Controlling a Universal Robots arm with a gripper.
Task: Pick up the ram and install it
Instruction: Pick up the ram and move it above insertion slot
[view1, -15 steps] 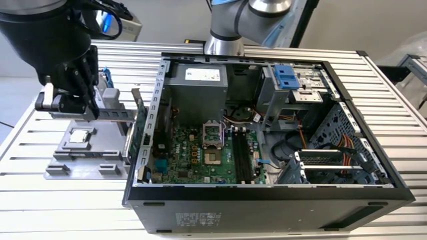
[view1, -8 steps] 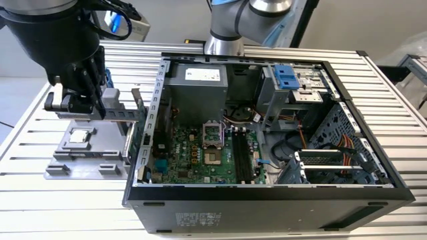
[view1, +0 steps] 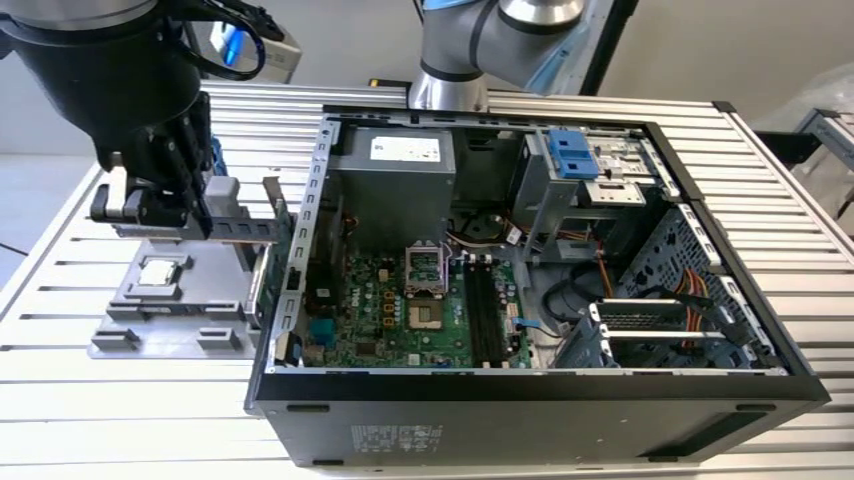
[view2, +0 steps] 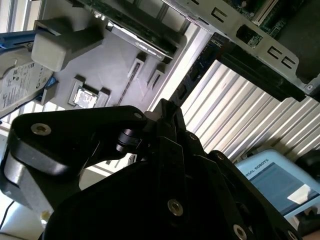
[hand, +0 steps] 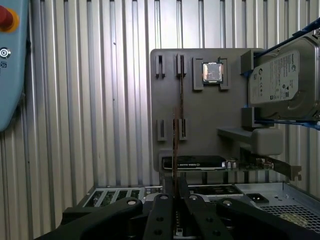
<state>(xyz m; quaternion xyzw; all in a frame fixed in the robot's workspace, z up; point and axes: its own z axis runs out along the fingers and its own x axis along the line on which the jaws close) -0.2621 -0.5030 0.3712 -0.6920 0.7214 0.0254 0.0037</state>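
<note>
My gripper (hand: 175, 184) is clamped on the ram (hand: 174, 142), edge-on, over the tray (hand: 210, 117) w/ the CPU (hand: 212, 71).

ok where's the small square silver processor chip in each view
exterior view: small square silver processor chip on the grey holder plate, to the exterior view's left of the open black computer case
second wrist view: chip in a bracketed pocket of that plate
first wrist view: chip on the plate, beside the silver hard drive
shared landmark: the grey plate
</note>
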